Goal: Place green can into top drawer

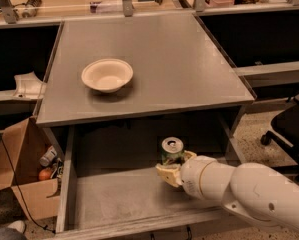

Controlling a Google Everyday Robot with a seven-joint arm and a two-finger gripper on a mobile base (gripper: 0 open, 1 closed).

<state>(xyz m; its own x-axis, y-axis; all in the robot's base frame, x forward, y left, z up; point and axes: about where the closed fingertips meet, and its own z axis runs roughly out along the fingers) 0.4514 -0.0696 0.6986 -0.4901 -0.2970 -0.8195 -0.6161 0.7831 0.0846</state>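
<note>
The green can (172, 150) stands upright inside the open top drawer (114, 196), near its middle right, silver top with pull-tab facing up. My gripper (171, 170) reaches in from the right on a thick white arm and is shut on the can's lower body, its cream fingers (167, 174) wrapped around it. The can's base is hidden behind the fingers, so I cannot tell whether it touches the drawer's grey bottom. The drawer is pulled out wide under the table top.
A cream round bowl (107, 75) sits on the grey table top (179, 59). A brown cardboard box (24, 174) with loose items stands on the floor at the left. A black chair (289, 129) is at the right. Shelving lies behind.
</note>
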